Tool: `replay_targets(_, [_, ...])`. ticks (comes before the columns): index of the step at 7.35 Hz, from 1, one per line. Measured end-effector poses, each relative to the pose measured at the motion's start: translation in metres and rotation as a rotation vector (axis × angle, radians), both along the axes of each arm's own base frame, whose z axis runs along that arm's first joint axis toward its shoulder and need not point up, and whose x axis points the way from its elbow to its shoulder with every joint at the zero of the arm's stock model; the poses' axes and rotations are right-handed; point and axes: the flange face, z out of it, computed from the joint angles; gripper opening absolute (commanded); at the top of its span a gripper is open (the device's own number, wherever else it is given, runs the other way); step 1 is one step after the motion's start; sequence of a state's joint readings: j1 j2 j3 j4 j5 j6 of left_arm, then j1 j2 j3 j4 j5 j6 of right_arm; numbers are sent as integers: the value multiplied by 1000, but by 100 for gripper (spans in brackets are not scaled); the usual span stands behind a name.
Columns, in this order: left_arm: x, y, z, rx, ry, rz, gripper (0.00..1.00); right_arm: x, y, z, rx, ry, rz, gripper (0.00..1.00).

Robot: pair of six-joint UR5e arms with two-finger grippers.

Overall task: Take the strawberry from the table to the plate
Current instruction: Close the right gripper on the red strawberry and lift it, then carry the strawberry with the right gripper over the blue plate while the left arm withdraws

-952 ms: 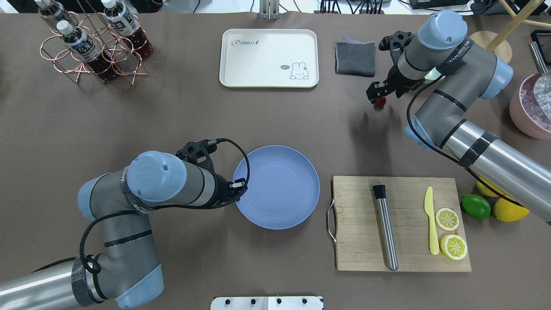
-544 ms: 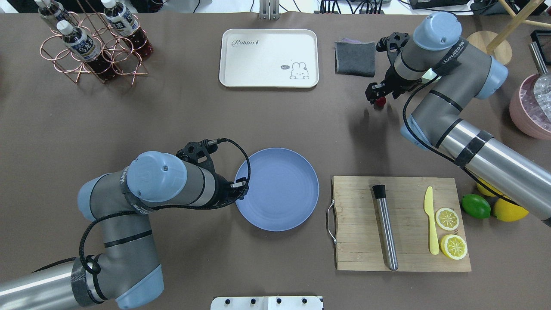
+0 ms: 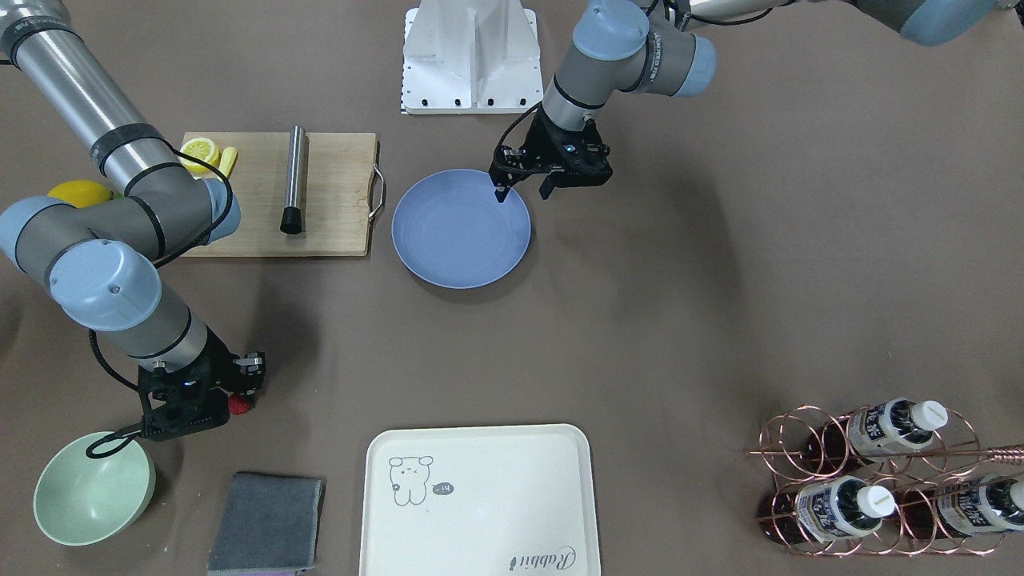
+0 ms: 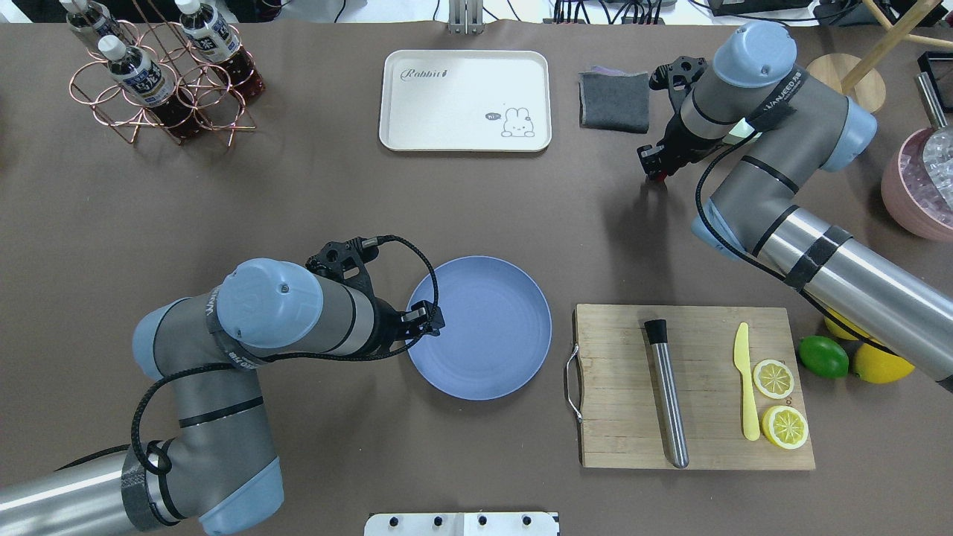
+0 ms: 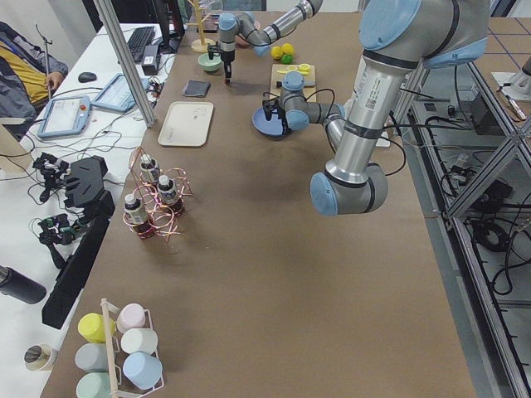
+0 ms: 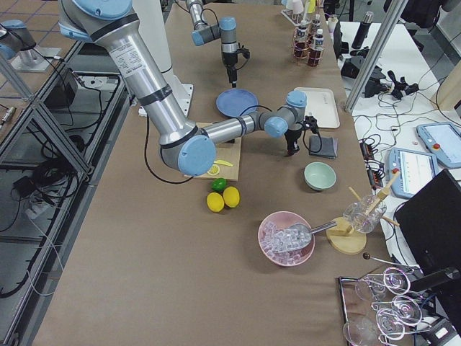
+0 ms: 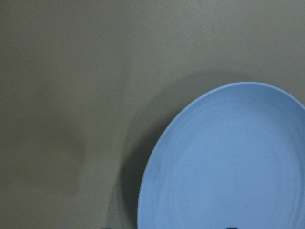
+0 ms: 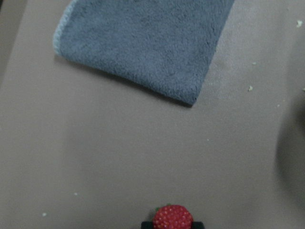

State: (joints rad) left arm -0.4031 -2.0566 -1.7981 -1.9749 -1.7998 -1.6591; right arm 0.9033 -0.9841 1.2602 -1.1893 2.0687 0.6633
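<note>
The strawberry point(image 8: 173, 217), small and red, sits on the brown table point(image 4: 298, 208) just in front of a grey cloth. My right gripper point(image 3: 232, 400) is down over it. In the right wrist view a dark fingertip touches each side of the berry, so this gripper is shut on it. From overhead only a red sliver of the strawberry point(image 4: 658, 177) shows under the right gripper point(image 4: 654, 165). The blue plate point(image 4: 491, 357) lies empty mid-table. My left gripper point(image 3: 522, 192) hangs open astride the plate's point(image 3: 460, 232) rim, one finger inside and one outside.
A cream tray point(image 4: 465, 100) and a grey cloth point(image 4: 614, 100) lie at the far side. A cutting board point(image 4: 692, 387) carries a metal muddler, a yellow knife and lemon slices. Lemons and a lime point(image 4: 823, 357) sit beside it. A mint bowl point(image 3: 92, 488) and a bottle rack point(image 4: 160, 74) stand nearby.
My right gripper has come down and closed in over the strawberry. The left gripper has opened over the plate's rim.
</note>
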Motion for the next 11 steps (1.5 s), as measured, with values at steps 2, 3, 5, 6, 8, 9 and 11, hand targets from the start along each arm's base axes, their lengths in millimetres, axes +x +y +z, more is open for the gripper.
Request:
replay_targets(2, [-42,-17,-3,18,22,-44,81,-8,15,-53,-12,-86,20,0])
replay_targets(3, [-73,-40,8,50,6,-69,81,-29,44,-90,-42,-150,32,0])
replay_targets(5, [-143,-100,53,161,-85,-54,81,-98,120,-159,-129,-247,56,0])
replay_targets(6, [-176,-126,77,179,-119,-32,81,-137,159,-189,-156,-260,67,0])
replay_targets(8, [-209,-150,97,178,-131,-8,81,-195,220,-224,-174,-233,66,0])
replay_targets(9, [-213,-153,101,173,-133,-5,81,-207,236,-223,-177,-216,59,0])
replay_targets(11, [-214,-155,103,170,-134,-3,82,-211,245,-213,-190,-175,50,25])
